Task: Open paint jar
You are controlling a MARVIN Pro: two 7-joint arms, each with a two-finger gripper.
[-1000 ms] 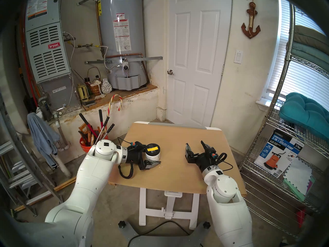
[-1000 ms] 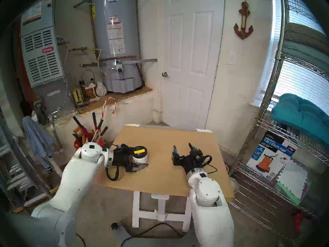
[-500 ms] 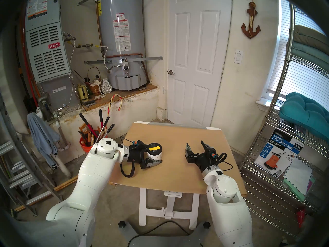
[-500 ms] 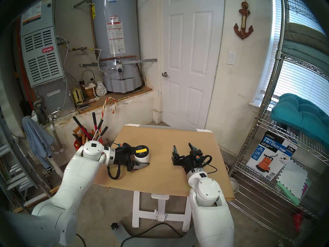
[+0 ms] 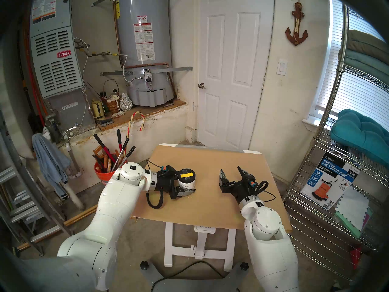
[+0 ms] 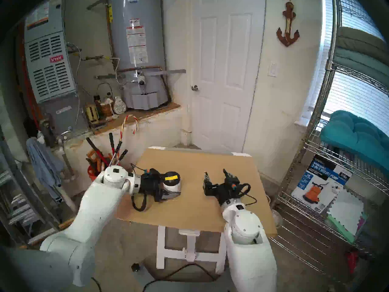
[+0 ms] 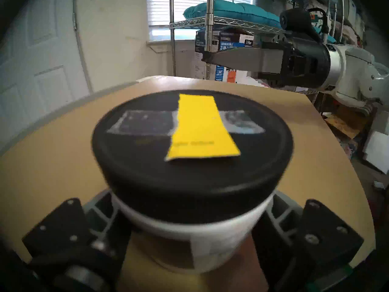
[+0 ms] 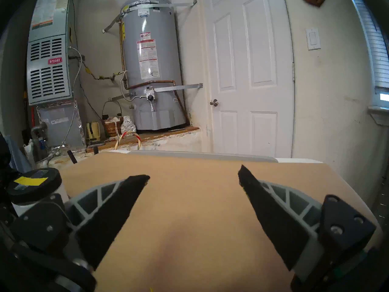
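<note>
Head view: orange bucket (image 5: 104, 175) (tool-filled) behind left gripper (image 5: 190, 185).

A red "bryant" badge (image 5: 63, 54) marks the grey furnace (image 5: 55, 62). On the wire shelf, a boxed pump (image 5: 330, 185) reads "SUBMERSIBLE 2-IN-1 UTILITY PUMP", with "1/4 HP", "26", "30'" and "1/2"". In the right wrist view the water heater (image 8: 150, 74) carries "Smith" (image 8: 144, 1) near its top; its red-and-white warning labels are too small to read. Print on the paint jar (image 5: 187, 181) and its lid's yellow tape (image 7: 203, 127) is blurred.
</note>
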